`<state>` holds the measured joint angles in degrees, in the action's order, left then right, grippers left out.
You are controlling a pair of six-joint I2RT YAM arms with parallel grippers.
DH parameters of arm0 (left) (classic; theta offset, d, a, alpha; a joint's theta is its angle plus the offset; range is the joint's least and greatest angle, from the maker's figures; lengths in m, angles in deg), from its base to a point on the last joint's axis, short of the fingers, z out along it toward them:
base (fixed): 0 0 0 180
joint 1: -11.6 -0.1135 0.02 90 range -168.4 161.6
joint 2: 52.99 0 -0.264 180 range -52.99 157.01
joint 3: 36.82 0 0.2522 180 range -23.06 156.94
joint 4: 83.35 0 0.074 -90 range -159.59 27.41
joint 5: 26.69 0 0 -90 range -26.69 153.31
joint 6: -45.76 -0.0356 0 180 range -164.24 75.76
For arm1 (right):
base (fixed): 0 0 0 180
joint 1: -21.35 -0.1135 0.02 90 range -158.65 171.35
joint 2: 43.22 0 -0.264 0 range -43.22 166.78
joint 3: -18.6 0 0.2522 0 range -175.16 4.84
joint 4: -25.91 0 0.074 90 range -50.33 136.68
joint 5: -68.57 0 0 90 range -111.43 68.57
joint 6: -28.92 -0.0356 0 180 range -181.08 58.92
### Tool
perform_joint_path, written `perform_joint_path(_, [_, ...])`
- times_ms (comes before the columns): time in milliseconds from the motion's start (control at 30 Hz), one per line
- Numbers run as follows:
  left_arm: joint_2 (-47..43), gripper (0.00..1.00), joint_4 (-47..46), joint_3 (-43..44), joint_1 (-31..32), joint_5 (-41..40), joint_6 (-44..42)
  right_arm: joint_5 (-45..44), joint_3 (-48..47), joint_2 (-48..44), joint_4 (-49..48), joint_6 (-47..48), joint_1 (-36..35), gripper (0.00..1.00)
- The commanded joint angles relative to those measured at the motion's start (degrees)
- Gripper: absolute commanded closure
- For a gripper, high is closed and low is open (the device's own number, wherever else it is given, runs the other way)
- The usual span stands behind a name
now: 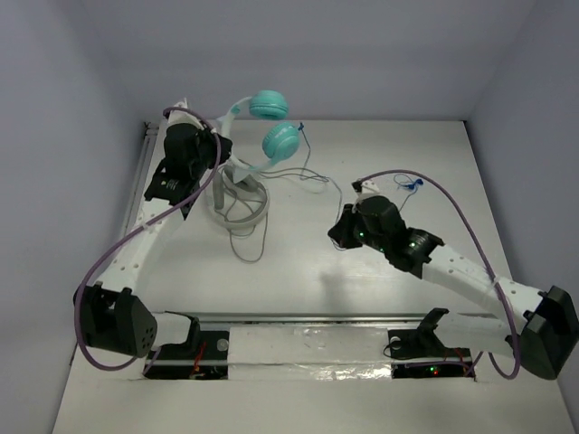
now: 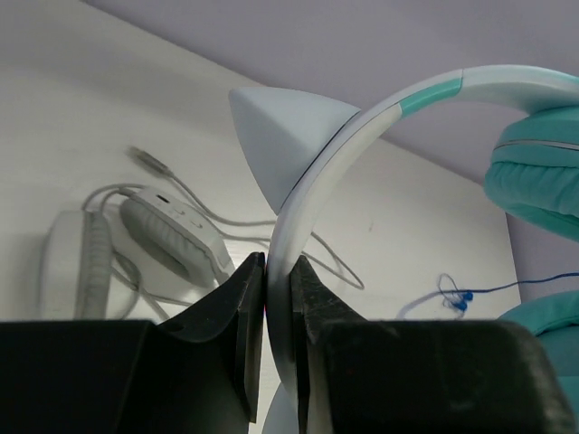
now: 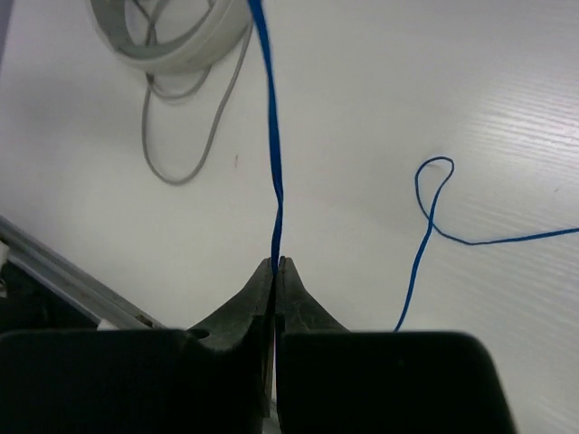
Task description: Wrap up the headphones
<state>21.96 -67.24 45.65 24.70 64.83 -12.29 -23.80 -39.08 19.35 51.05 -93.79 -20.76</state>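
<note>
- White table (image 1: 298,280) below; left gripper (image 2: 278,271) is clamped on the headband (image 2: 362,127) of the headphones (image 1: 280,142).
- Pinched shut on the blue cord (image 3: 274,163), the right gripper (image 3: 276,264) should wind it taut and evenly.

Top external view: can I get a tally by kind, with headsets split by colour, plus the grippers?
Teal headphones: 1
Grey headset: 1
Grippers: 2, the left gripper and the right gripper
Total: 4
</note>
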Motion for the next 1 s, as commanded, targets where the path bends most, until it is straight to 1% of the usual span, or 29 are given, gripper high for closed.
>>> perform_joint_path(0, [-8.5,1.00,-13.2,-1.8,-0.2,-9.3,1.6,-9.6,-7.2,4.0,14.3,1.7,-7.9,1.00])
perform_joint_path(33, [-8.9,1.00,-13.0,-2.1,-0.2,-10.9,1.5,-12.5,-10.3,7.4,18.4,1.6,-9.0,1.00])
perform_joint_path(67, [-9.3,1.00,-13.2,-2.8,0.3,-12.3,1.0,-14.6,-11.7,8.8,20.2,1.2,-12.4,1.00])
perform_joint_path(133, [-10.3,1.00,-12.5,-2.8,0.3,-14.0,0.1,-20.4,-14.2,11.1,23.2,0.1,-14.7,1.00])
perform_joint_path(167, [-10.8,1.00,-12.7,-3.5,0.3,-15.3,0.0,-21.4,-16.4,12.3,25.1,-0.3,-15.4,1.00])
perform_joint_path(200, [-11.2,1.00,-13.4,-3.6,0.3,-15.5,-0.6,-22.8,-17.4,12.6,26.1,-0.7,-16.9,1.00])
perform_joint_path(300, [-9.8,1.00,-11.1,-1.7,1.0,-15.8,-3.0,-28.6,-21.5,11.4,28.3,-1.6,-19.5,1.00])
perform_joint_path(367, [-9.2,1.00,-11.1,-2.3,3.3,-17.5,-4.2,-29.7,-25.0,10.5,29.6,-0.5,-20.7,1.00])
perform_joint_path(400, [-9.0,1.00,-11.1,-2.6,6.1,-18.5,-4.6,-29.5,-26.2,9.6,29.8,0.5,-21.3,1.00])
perform_joint_path(467, [-7.5,1.00,-10.9,-3.3,9.6,-20.8,-5.9,-29.6,-29.3,9.5,31.9,3.4,-22.3,1.00])
perform_joint_path(533, [-5.5,1.00,-10.7,-3.8,14.6,-22.9,-6.7,-28.6,-34.4,10.6,35.4,6.2,-22.3,1.00])
perform_joint_path(567, [-5.0,1.00,-10.9,-4.9,15.9,-23.5,-7.0,-28.8,-36.0,11.1,36.6,7.1,-22.8,1.00])
perform_joint_path(633, [-3.4,1.00,-11.5,-5.7,17.5,-22.6,-7.2,-30.4,-39.8,12.4,39.1,8.8,-22.8,1.00])
perform_joint_path(667, [-2.9,1.00,-11.6,-6.1,17.5,-20.9,-7.5,-30.8,-41.0,12.7,41.3,9.2,-22.8,1.00])
perform_joint_path(733, [-1.1,1.00,-11.9,-6.3,19.0,-19.5,-9.5,-31.8,-43.2,12.7,42.5,10.9,-22.8,1.00])
perform_joint_path(800, [-0.2,1.00,-12.5,-6.8,21.8,-18.2,-11.5,-32.1,-44.8,12.5,43.5,11.6,-22.8,1.00])
perform_joint_path(867, [0.5,1.00,-13.2,-7.6,24.8,-20.0,-13.8,-32.4,-46.2,12.1,44.0,12.7,-22.8,1.00])
perform_joint_path(900, [0.7,1.00,-13.0,-7.8,24.8,-19.7,-14.4,-32.8,-46.6,12.1,44.2,13.1,-22.8,1.00])
perform_joint_path(933, [0.9,1.00,-13.0,-8.1,25.4,-18.8,-15.0,-34.4,-46.9,12.1,44.6,13.5,-22.8,1.00])
perform_joint_path(967, [0.8,1.00,-13.2,-9.2,25.4,-16.0,-15.0,-35.5,-47.2,12.2,45.0,13.5,-22.8,1.00])
